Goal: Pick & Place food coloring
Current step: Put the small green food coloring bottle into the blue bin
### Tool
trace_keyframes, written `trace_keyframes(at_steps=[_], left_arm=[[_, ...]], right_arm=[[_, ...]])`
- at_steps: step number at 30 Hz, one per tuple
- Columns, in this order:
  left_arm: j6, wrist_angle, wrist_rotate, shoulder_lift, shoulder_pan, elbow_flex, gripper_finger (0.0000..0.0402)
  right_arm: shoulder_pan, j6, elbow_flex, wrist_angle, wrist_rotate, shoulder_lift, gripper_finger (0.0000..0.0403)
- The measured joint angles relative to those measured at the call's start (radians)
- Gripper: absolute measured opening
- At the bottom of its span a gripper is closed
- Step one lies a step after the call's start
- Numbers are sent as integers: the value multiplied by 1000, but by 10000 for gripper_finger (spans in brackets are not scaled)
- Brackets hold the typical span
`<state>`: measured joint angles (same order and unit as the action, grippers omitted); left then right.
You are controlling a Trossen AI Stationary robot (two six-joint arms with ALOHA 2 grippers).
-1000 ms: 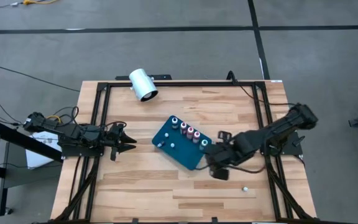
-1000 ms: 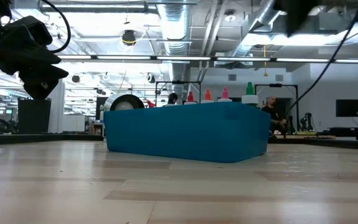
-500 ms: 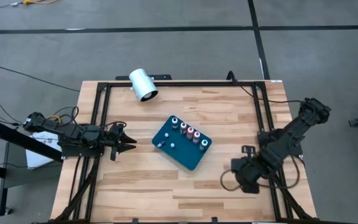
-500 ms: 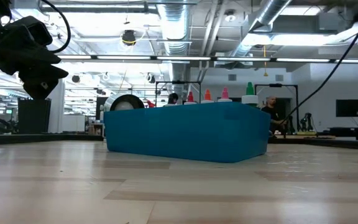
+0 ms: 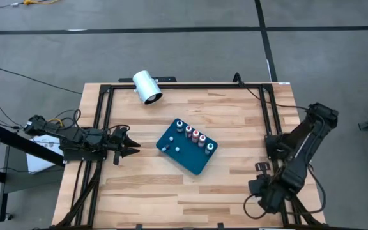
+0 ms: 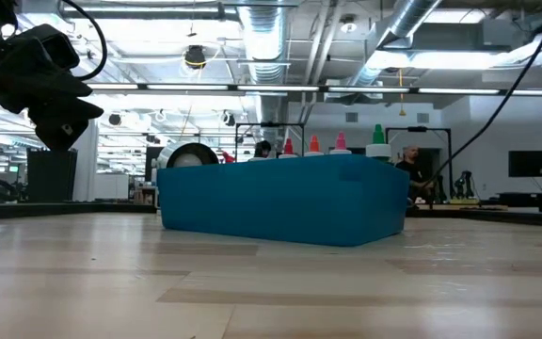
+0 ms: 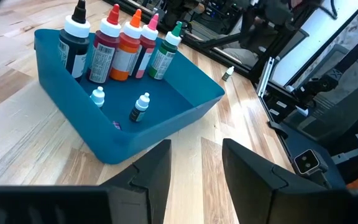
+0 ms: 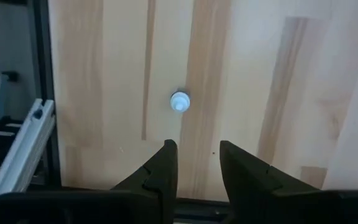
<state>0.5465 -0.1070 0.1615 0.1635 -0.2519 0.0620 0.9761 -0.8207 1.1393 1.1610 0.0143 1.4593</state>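
A teal tray (image 5: 187, 155) lies mid-table, holding a row of food coloring bottles (image 5: 195, 135) with dark, red, orange, pink and green tops (image 7: 124, 48); two tiny ones (image 7: 140, 107) stand on its floor. One more tiny white-capped bottle (image 8: 179, 101) stands upright alone on the wood near the table's right rail. My right gripper (image 8: 197, 155) hangs over it near the near right corner (image 5: 262, 191), pointing down, open, fingers short of the bottle. My left gripper (image 5: 131, 146) waits open at the table's left, pointing at the tray (image 7: 196, 165).
A white cylinder (image 5: 147, 87) lies on its side at the table's far edge. Black frame rails (image 5: 270, 128) run along the table's sides; one rail (image 8: 17, 155) lies close beside the loose bottle. Bare wood lies between the tray and the near edge.
My right gripper has swung from the tray's right end toward the table's near right corner, sinking a little and rolling about its own axis. It now hangs over the loose tiny bottle. The tray and its bottles have stayed put.
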Motion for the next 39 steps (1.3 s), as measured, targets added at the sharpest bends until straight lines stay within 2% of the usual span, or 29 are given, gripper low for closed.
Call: trace_keyframes(at_steps=[12, 17, 28, 33, 39], left_arm=[[-1, 0, 1, 0, 0, 0, 135], [-2, 0, 1, 0, 0, 0, 135], [-3, -3, 2, 0, 0, 0, 135], [-7, -7, 2, 0, 0, 1, 135], [-7, -7, 2, 0, 0, 1, 135]], right_arm=[[4, 88, 0, -54, -64, 164, 109], [3, 88, 0, -53, -64, 209, 129], [3, 97, 0, -139, -57, 216, 198], [-18, 72, -13, -143, -17, 215, 202], [-49, 69, -83, -215, -31, 215, 196]])
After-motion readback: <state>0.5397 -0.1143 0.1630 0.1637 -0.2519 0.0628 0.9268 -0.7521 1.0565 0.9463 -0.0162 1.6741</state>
